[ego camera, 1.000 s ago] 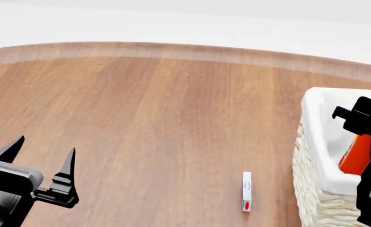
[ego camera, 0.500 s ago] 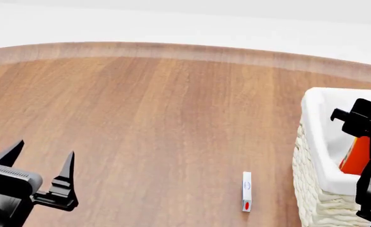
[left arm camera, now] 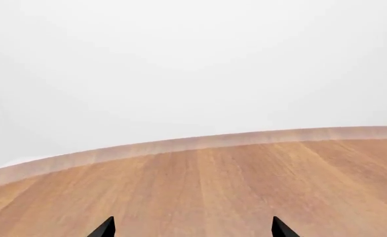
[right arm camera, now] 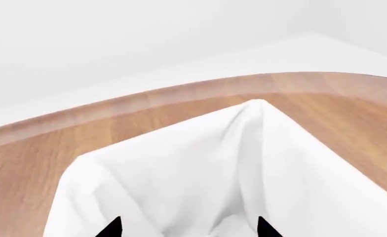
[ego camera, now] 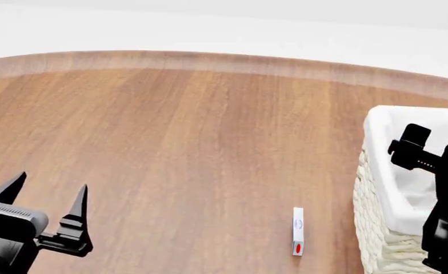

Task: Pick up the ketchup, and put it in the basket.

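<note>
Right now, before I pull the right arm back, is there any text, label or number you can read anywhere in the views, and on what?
Small white box on the table: a bluish oval mark and a red mark, too small to read.
Basket: no text on its liner or weave.
Ketchup: not in view, so its label cannot be read.
Wrist views: no text.

- Your right tool (ego camera: 418,149) has let go: the ketchup no longer shows at the basket (ego camera: 376,171).
- Your right tool has shifted.
- Your left tool (ego camera: 45,197) has sunk lower.
</note>
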